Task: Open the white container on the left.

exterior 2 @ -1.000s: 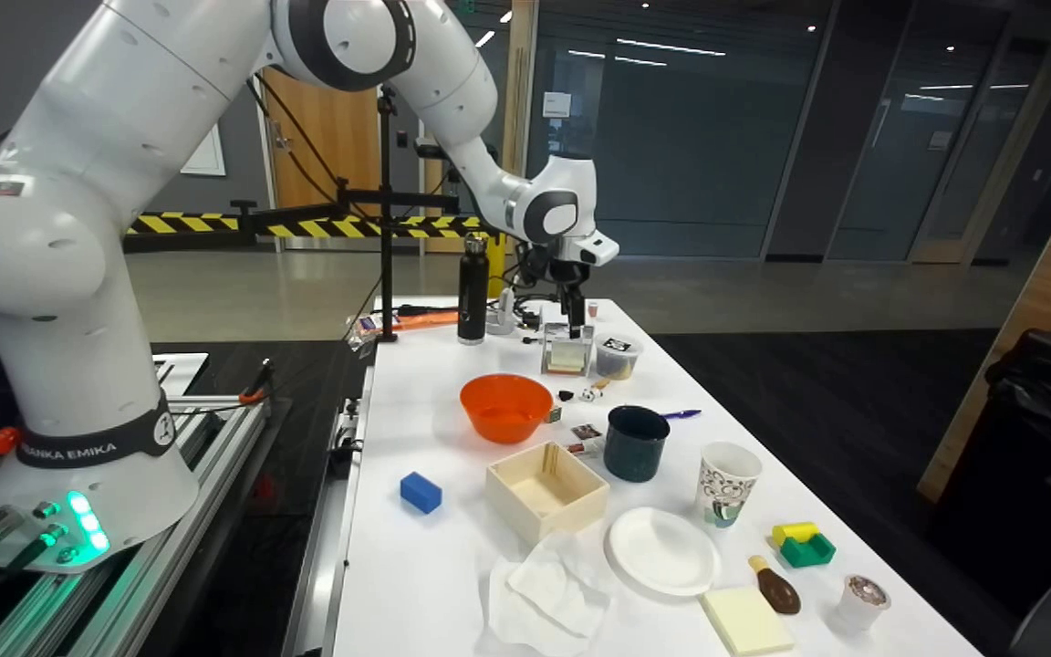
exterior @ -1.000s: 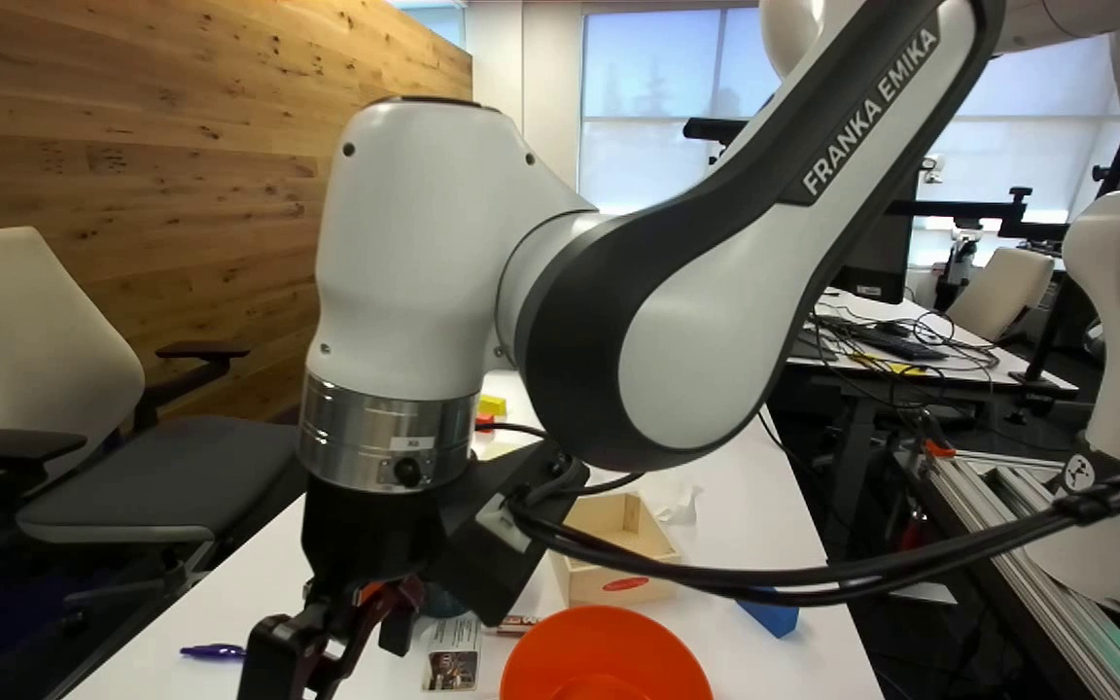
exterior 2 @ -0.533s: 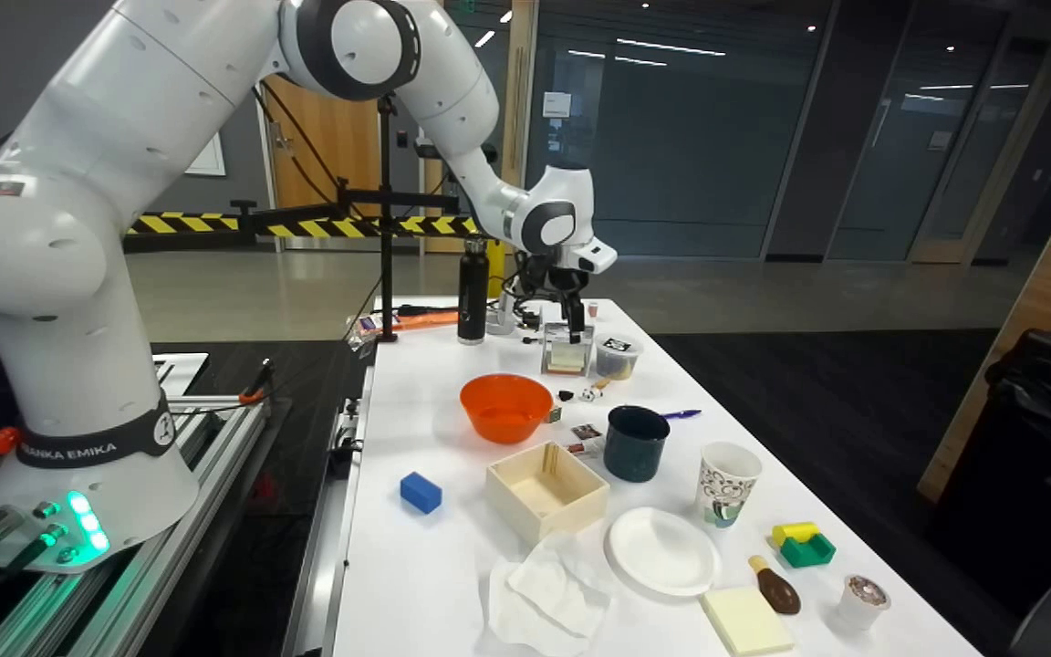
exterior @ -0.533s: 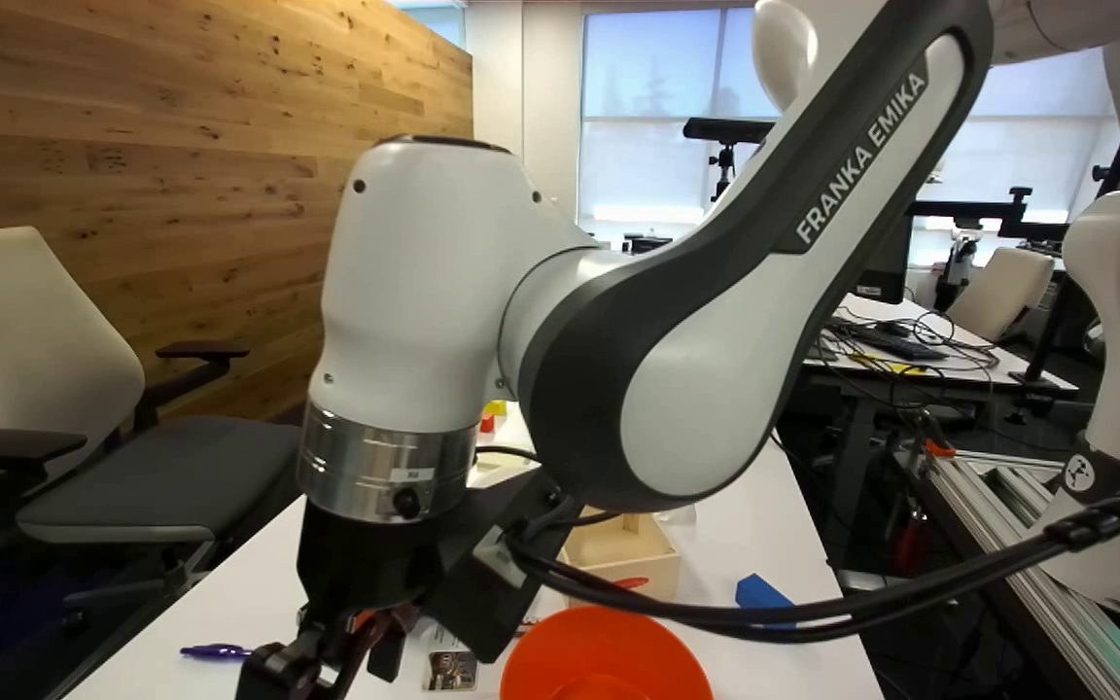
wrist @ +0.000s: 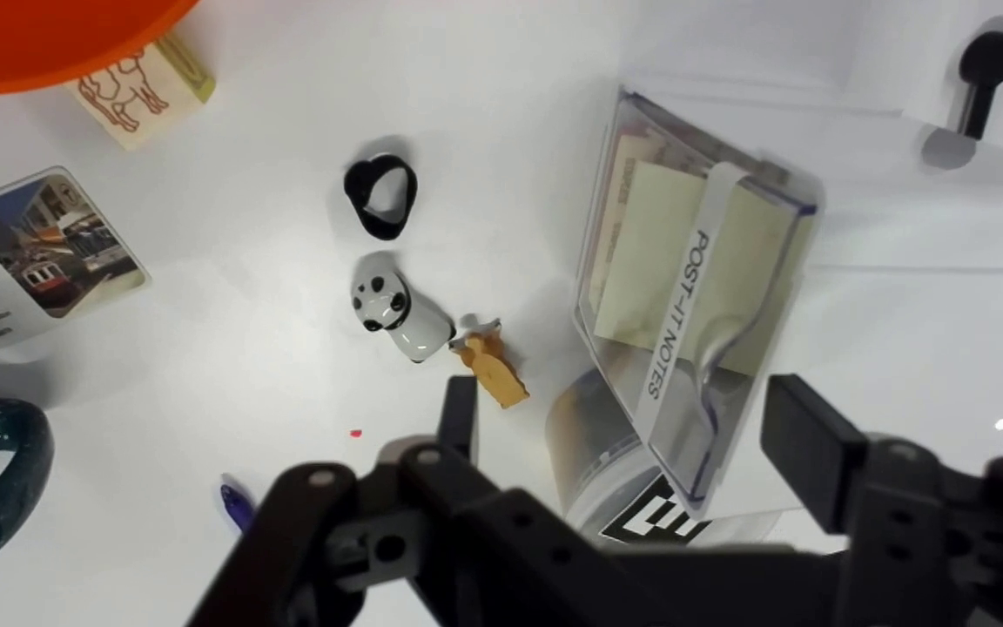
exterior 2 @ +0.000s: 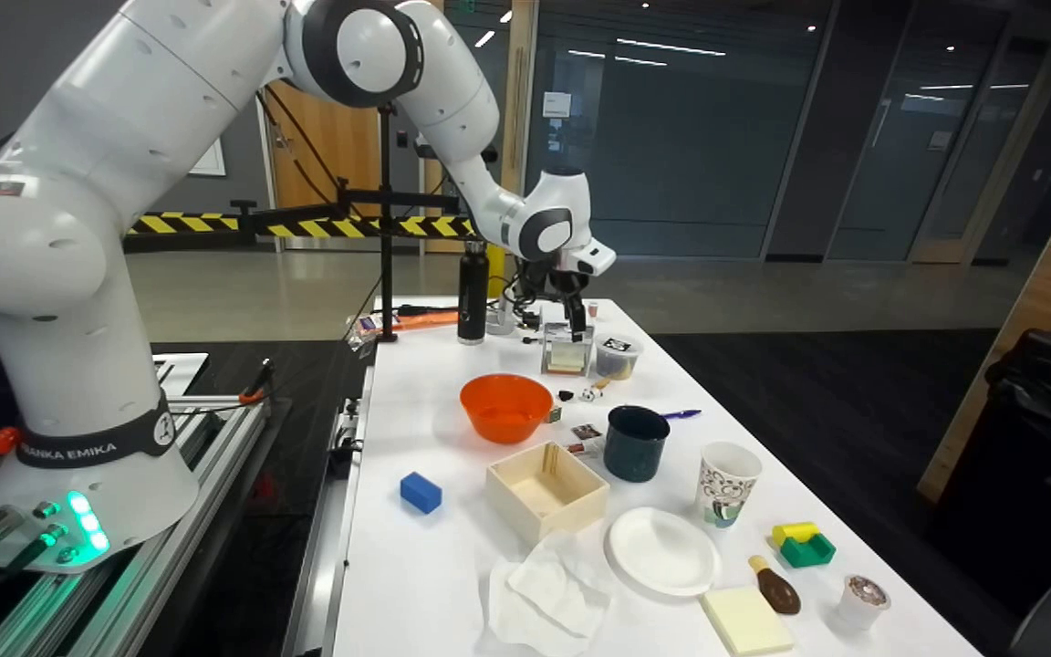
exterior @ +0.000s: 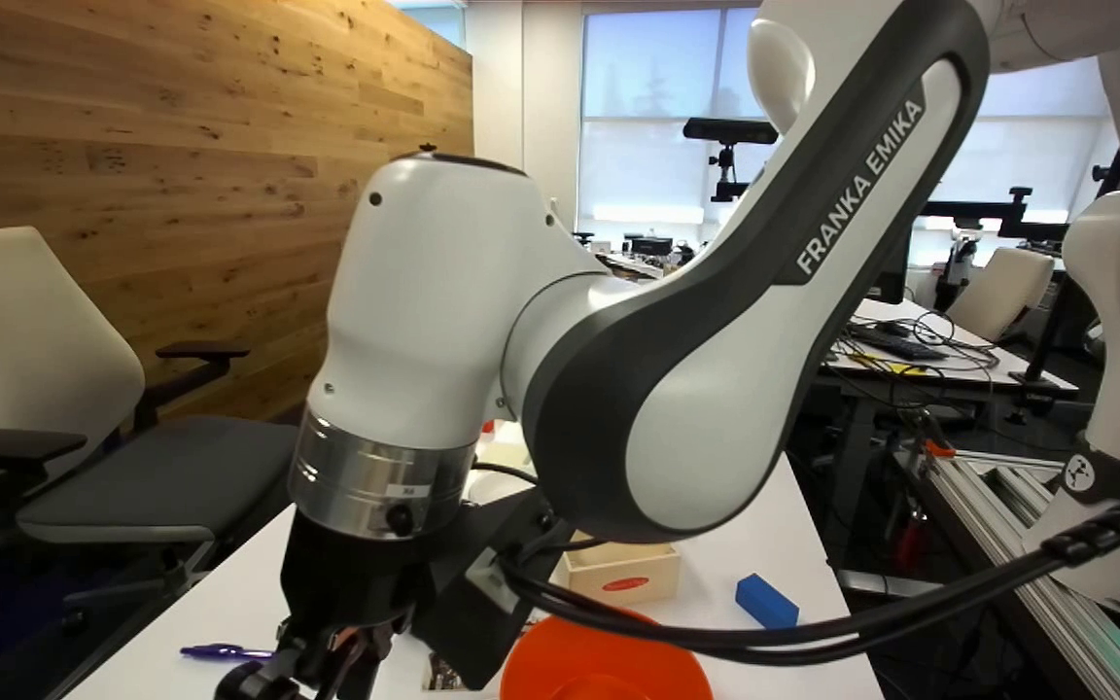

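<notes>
above the white table [exterior 2: 398, 584], my gripper [wrist: 634, 435], fingers [wrist: 460, 414] wide apart.
the orange bowl [exterior 2: 505, 422] sits apart from me. the clear box [wrist: 732, 296], marked post-it notes, is right by me, one corner showing between my fingers in the wrist view; whether i touch it, i cannot tell. just beside the box is a tub [wrist: 578, 440]; near both, a spotted figurine [wrist: 406, 315] and an orange figurine [wrist: 494, 371].

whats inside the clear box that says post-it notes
In the wrist view, the clear box holds pale yellow notes; a pinkish printed piece shows at their edge. The label strip covers part of the notes, and whatever lies beneath them is hidden.
</notes>
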`<state>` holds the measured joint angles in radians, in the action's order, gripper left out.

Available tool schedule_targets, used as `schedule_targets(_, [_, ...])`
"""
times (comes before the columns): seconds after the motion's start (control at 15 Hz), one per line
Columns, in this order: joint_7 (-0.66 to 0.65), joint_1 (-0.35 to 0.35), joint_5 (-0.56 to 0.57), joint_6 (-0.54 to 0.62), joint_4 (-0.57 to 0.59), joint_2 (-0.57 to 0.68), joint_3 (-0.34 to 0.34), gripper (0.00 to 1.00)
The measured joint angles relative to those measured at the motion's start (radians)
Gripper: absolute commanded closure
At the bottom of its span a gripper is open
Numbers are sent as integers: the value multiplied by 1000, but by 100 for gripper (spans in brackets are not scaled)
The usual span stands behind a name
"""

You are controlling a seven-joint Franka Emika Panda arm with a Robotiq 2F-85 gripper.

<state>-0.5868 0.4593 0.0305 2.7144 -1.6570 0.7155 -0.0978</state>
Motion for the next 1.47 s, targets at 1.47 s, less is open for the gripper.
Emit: schedule_targets(1.47, [66,-29,-110,39,-10,6,-35,27])
